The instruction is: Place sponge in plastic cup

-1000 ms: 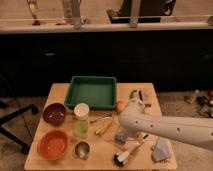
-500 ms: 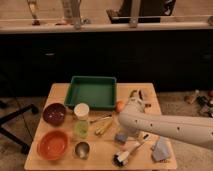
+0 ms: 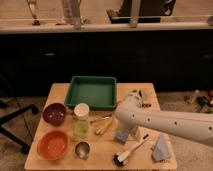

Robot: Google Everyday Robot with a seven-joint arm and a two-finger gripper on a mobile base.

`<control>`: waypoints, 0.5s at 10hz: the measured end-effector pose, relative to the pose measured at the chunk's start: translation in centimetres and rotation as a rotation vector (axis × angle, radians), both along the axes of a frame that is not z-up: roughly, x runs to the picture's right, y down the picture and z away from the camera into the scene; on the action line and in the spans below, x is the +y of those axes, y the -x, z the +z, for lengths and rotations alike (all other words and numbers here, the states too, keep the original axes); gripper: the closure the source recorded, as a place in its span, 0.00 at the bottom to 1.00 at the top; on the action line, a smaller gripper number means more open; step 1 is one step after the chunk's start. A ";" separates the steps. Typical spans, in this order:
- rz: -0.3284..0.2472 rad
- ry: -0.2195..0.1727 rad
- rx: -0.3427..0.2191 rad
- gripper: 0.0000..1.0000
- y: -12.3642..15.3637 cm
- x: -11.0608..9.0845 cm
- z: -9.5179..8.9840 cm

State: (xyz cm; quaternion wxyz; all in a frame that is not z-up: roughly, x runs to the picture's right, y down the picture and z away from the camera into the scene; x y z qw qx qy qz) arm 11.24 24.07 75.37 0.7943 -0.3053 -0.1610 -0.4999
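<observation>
The sponge [image 3: 121, 136] is a small flat blue-grey pad lying on the wooden table [image 3: 60, 91], right of centre, partly covered by my arm. The plastic cup [image 3: 81, 120] is tall and translucent yellow-green with a whitish round top. It stands upright left of centre, about a hand's width left of the sponge. My white arm [image 3: 170, 125] comes in from the right and bends down over the table. My gripper [image 3: 130, 133] is at its end, directly at the sponge and mostly hidden by the wrist.
A green tray [image 3: 92, 92] sits at the back. A maroon bowl [image 3: 54, 113], an orange bowl [image 3: 52, 145] and a short metal cup [image 3: 82, 149] stand on the left. Yellow utensils [image 3: 102, 126] lie beside the cup. A black-and-white brush [image 3: 128, 152] and a pale wedge [image 3: 161, 147] lie at front right.
The arm has shifted only slightly over the sponge. The sponge, the cup and the other things have not moved.
</observation>
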 end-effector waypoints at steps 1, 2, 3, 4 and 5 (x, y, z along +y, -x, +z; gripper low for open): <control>0.011 0.007 -0.010 0.20 0.2 -0.5 0.1; 0.022 0.014 -0.016 0.20 0.4 -0.9 0.2; 0.037 0.021 -0.019 0.20 0.4 -1.3 0.3; 0.049 0.025 -0.021 0.20 0.4 -1.5 0.5; 0.062 0.028 -0.023 0.20 0.5 -1.7 0.7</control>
